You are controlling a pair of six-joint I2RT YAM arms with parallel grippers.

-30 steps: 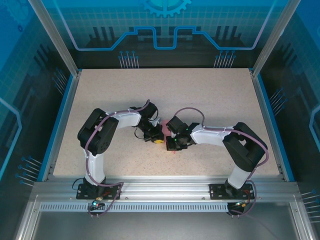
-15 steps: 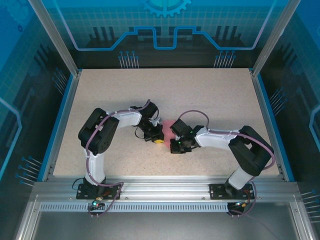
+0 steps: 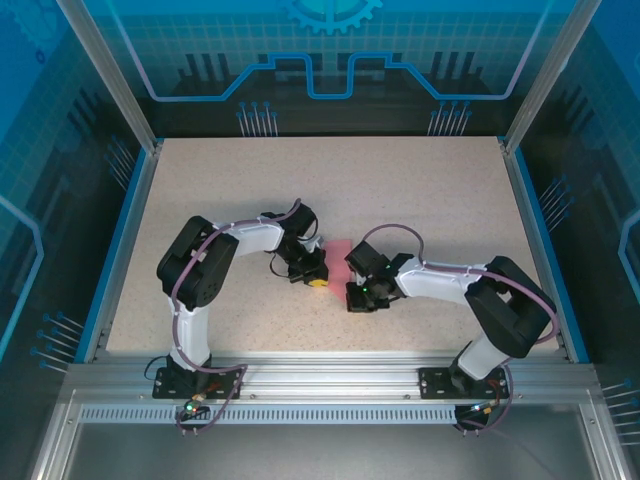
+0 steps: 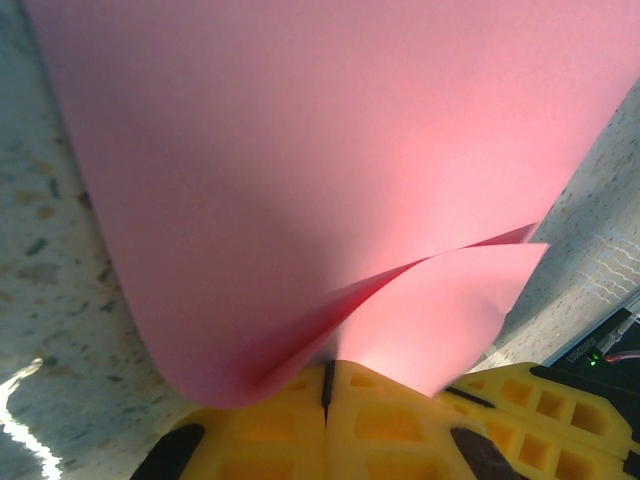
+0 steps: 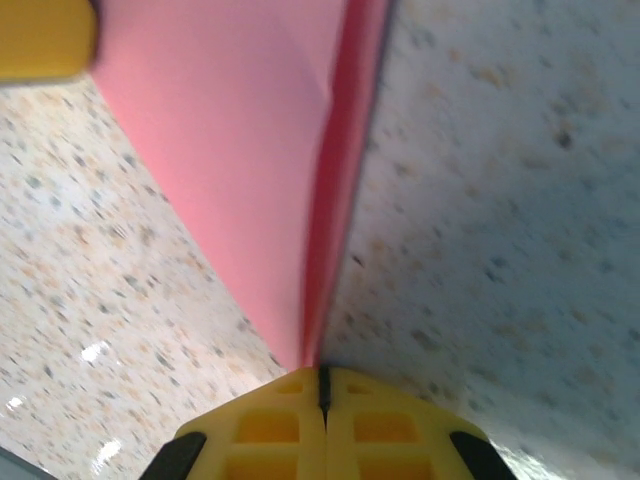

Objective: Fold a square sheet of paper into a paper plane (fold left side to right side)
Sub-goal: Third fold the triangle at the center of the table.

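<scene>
Paper (image 4: 300, 150) — touches L pincer (image 4: 327, 378), R pincer (image 5: 322, 380) tips.

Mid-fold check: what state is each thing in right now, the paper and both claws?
square sheet of paper: partly folded, one layer curled over the other, not creased flat.
left claw: shut, tips at the curled fold; cannot tell if it grips.
right claw: shut, apparently pinching the paper where its layers meet.

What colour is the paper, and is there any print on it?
Plain salmon-pink, no print; the square sheet of paper shows best in the left wrist view.
</scene>
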